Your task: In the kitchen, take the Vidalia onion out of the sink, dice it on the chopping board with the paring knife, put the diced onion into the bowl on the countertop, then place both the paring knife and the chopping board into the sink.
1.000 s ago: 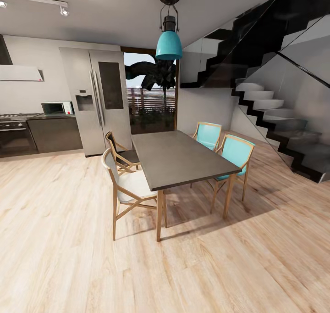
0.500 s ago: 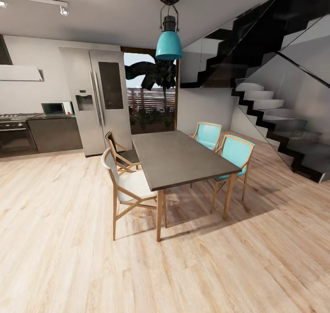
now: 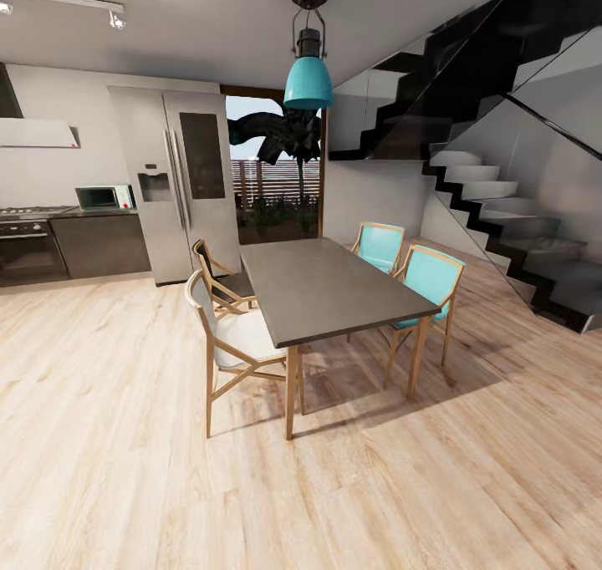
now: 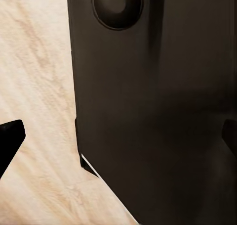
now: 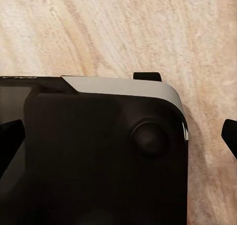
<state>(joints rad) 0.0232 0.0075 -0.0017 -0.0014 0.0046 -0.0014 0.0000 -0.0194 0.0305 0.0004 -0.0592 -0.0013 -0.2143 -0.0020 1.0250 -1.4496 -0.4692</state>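
Nothing has changed across the last second: your head view holds the same framing, so the base is standing idle and the task has not begun. You face the dining table point(image 3: 326, 290) at twelve o'clock, with the teal chairs point(image 3: 431, 277) at about two o'clock and the fridge point(image 3: 180, 181) at eleven. The kitchen run with the stove point(image 3: 29, 240) and microwave point(image 3: 104, 196) lies at ten o'clock, far off. The onion, sink, board, knife and bowl are none of them in sight here, so you likely need to turn left.

Both wrist cameras look down at the wood floor point(image 5: 123, 32) past the robot's dark base point(image 4: 158, 111). The left pincer point(image 4: 118, 136) and right pincer point(image 5: 118, 138) each show dark fingertips at opposite edges, spread apart and holding nothing.
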